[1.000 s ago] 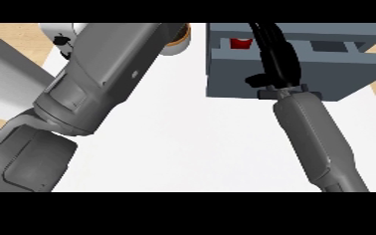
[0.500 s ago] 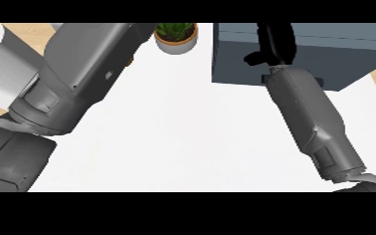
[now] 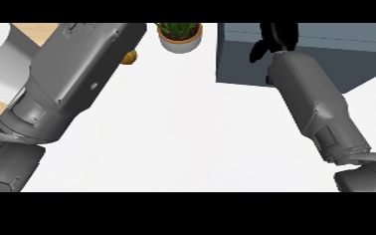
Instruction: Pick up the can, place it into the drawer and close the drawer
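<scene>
- Can: not visible in the head view, can't tell where it sits.
- Drawer unit (image 3: 294, 55): blue-grey box, far right on the white counter (image 3: 183, 139), top looks shut.
- Right hand (image 3: 273, 37): black, over the drawer's near edge, partly cut off by the frame; can't tell whether fingers are curled or straight.
- Right forearm (image 3: 316, 104): grey, runs from near right up onto the box.
- Left forearm (image 3: 66, 79): grey, fills the left side; left hand out of frame.
- Potted plant (image 3: 180, 36): far centre, just left of the drawer.
- Small yellowish object (image 3: 130, 57): beside the left forearm, mostly hidden.
</scene>
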